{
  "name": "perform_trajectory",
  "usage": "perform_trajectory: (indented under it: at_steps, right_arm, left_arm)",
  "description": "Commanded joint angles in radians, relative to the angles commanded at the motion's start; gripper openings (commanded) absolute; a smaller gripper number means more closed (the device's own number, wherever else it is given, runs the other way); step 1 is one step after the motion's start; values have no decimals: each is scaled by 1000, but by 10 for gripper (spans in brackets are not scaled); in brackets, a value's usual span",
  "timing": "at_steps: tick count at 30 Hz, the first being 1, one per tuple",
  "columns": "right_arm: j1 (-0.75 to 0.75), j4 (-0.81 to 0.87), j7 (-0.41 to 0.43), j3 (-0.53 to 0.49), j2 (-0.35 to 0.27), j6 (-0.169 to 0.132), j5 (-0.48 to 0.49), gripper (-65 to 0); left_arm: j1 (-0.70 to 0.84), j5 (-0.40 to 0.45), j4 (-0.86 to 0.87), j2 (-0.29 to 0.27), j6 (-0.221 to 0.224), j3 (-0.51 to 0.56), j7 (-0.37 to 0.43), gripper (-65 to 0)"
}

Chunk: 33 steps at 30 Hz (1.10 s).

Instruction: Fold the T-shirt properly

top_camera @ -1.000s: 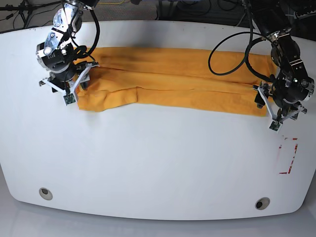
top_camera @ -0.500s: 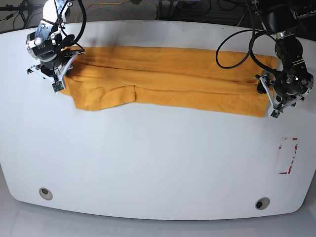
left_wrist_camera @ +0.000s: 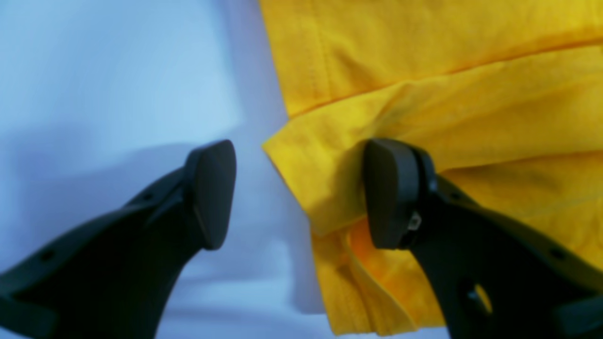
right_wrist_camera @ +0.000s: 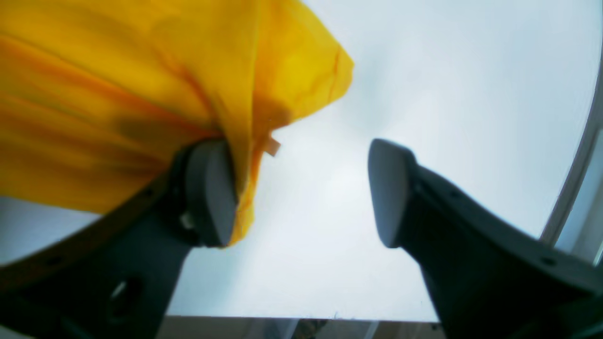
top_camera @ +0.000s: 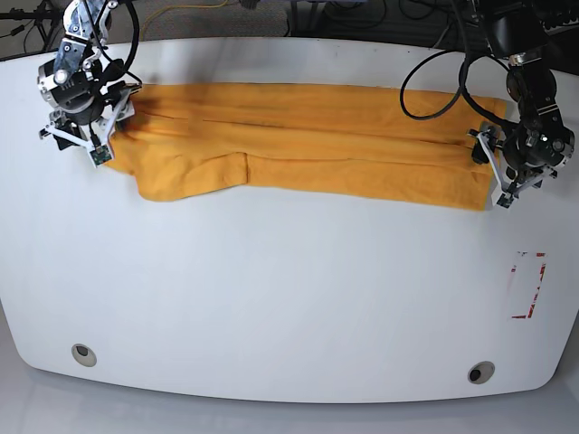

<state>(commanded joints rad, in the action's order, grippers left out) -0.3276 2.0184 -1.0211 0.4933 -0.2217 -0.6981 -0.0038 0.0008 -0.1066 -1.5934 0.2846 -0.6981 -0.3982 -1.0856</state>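
Note:
The T-shirt [top_camera: 308, 145], mustard yellow, lies as a long band folded lengthwise across the far half of the white table [top_camera: 289, 298]. My right gripper [top_camera: 90, 145] is at the band's left end. In the right wrist view it [right_wrist_camera: 299, 193] is open, and bunched cloth [right_wrist_camera: 141, 94] drapes against one finger [right_wrist_camera: 207, 193]. My left gripper [top_camera: 502, 185] is at the band's right end. The left wrist view shows it [left_wrist_camera: 301, 193] open, with the shirt's hemmed corner [left_wrist_camera: 301, 155] between the fingers and one finger [left_wrist_camera: 391, 193] over the layered cloth. The print and label are hidden.
A red-outlined rectangle [top_camera: 527, 285] is marked on the table near the right edge. Two round holes [top_camera: 83, 353] [top_camera: 480, 372] sit near the front edge. Black cables [top_camera: 434, 63] hang above the shirt's far right part. The table's rim shows in the right wrist view [right_wrist_camera: 574, 188].
Both arms have moved toward the far edge, the one on the base view's left also outward. The shirt's left end shifted left with it, so the band is longer and flatter.

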Motion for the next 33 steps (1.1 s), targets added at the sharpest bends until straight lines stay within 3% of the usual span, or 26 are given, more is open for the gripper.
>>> perform_trajectory:
  at_steps: [5, 10, 15, 21, 33]
  right_arm:
    - [32, 12, 2, 6, 18, 0, 11, -222]
    - [63, 11, -9, 54, 55, 0, 126, -219]
    - [103, 11, -91, 60, 84, 0, 218, -219]
    - [110, 9, -110, 60, 92, 0, 301, -219]
    - [129, 6, -152, 106, 78, 0, 344, -220]
  left_arm:
    - [0, 0, 3, 0, 0, 0, 0, -254]
    - [0, 0, 3, 0, 0, 0, 0, -254]
    - [0, 0, 2, 0, 0, 0, 0, -254]
    - [0, 0, 2, 0, 0, 0, 0, -254]
    - [0, 0, 8, 0, 0, -2, 0, -254]
